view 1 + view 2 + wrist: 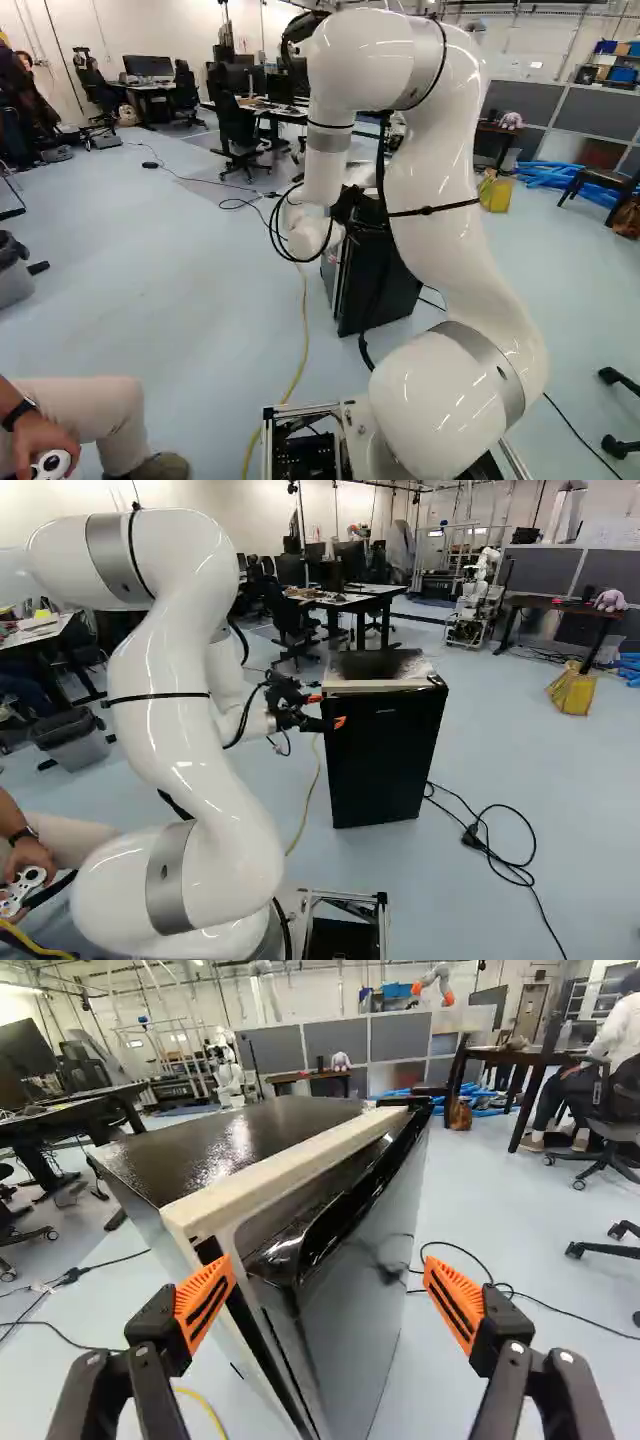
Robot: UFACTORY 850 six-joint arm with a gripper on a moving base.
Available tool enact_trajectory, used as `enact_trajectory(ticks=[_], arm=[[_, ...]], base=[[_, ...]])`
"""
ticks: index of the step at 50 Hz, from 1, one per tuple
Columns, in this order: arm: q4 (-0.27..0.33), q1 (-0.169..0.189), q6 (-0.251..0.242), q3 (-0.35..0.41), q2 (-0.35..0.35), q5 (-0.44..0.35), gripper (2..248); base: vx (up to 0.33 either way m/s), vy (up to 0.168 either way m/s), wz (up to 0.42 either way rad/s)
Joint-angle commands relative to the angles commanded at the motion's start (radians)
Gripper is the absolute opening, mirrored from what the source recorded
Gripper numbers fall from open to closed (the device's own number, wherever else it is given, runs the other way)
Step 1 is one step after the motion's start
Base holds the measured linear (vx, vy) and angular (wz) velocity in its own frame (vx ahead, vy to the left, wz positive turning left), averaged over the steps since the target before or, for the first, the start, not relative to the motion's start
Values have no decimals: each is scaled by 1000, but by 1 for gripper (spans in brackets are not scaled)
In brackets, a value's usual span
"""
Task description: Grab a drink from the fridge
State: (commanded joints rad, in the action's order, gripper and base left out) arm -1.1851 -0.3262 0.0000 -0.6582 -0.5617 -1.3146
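Spread pincer (328, 711) faces a glossy black fridge (385, 760)

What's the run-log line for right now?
gripper: open | fridge: near corner between fingers, no grip | door: looks shut | drink: none in view | next: likely close on door edge

Bright overhead light (20, 991), glare on fridge top (238, 1142)

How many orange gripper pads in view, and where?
2, both on the black two-finger gripper. One slatted orange pad is beside the black boxy fridge, near its door edge; the other pad is off the door's front face.
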Motion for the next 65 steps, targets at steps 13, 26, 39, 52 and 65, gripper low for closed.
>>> enact_trajectory(ticks=[13,26,39,52,65], arm=[[0,-22,0,74,43,0,247],[0,-34,0,105,62,0,247],[0,-34,0,107,63,0,247],[0,-34,0,107,63,0,247],[0,-34,0,107,63,0,247]], base=[[0,0,0],[0,0,0],[0,0,0],[0,0,0],[0,0,0]])
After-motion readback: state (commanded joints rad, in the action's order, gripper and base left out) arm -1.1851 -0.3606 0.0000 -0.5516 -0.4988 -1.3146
